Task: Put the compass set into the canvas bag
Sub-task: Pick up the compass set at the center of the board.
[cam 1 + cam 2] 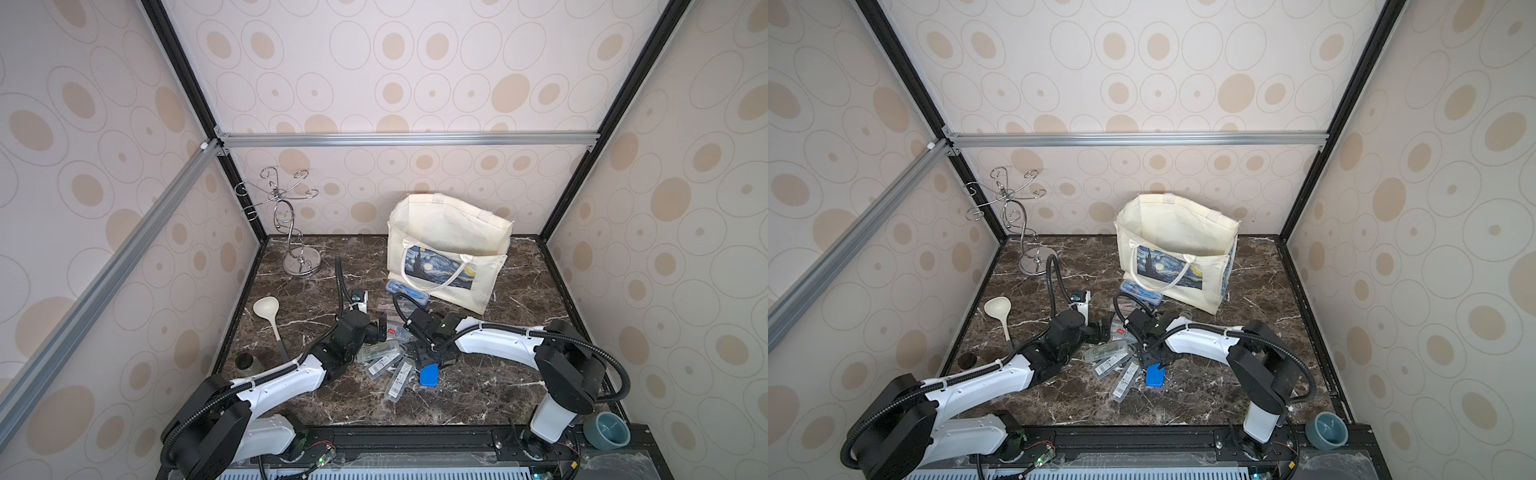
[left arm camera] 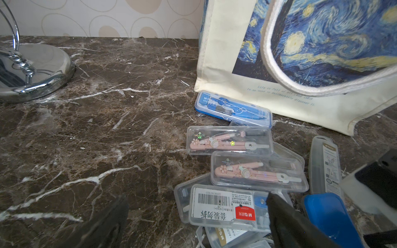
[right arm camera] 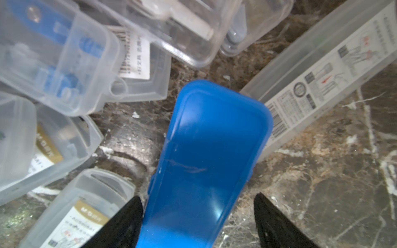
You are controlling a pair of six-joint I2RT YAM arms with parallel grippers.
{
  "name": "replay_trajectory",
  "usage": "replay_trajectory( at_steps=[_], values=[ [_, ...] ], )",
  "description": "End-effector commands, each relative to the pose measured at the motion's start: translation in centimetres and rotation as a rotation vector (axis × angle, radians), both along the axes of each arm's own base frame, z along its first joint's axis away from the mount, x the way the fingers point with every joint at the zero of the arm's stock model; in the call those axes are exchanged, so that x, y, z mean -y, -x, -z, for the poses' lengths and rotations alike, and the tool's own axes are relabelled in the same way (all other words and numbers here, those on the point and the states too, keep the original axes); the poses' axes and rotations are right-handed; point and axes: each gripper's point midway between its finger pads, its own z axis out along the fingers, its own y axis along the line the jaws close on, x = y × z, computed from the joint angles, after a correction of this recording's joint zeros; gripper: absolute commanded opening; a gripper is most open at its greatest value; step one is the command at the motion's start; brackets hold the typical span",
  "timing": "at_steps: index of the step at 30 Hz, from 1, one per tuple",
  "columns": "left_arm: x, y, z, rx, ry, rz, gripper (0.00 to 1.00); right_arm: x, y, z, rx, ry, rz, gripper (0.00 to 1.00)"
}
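Right gripper (image 3: 197, 195) straddling the blue case (image 3: 214, 139) — not clamped yet.
Near the middle of the counter (image 1: 498, 386) the jaws stand apart around the case: one finger (image 3: 126, 219) touches its side, the other shows a gap. I'd centre, close on the long sides, lift clear of the pile (image 1: 382, 365), carry to the bag (image 1: 490, 286), open-mouthed by the back edge — left gripper (image 2: 196, 195) spread wide over the pile.
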Motion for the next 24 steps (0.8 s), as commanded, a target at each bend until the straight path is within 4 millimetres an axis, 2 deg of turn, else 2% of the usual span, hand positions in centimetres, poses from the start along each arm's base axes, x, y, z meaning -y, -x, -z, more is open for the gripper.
replay_trajectory(
  at_steps=[1,4,15,24],
  values=[
    [0.0,-0.6,-0.7,0.022,0.041,-0.019,1.00,1.5,0.4,-0.5,0.011,0.043,0.022,0.82],
    [0.1,-0.6,-0.5,0.018,0.045,-0.020,1.00,1.7,0.6,-0.4,0.003,0.049,0.019,0.79],
    [0.3,-0.7,-0.3,0.012,0.049,-0.014,1.00,0.5,1.1,1.6,-0.048,-0.001,0.025,0.72],
    [0.2,-0.8,-0.3,0.011,0.046,-0.016,1.00,0.6,1.1,1.6,-0.041,0.009,0.020,0.56]
  ],
)
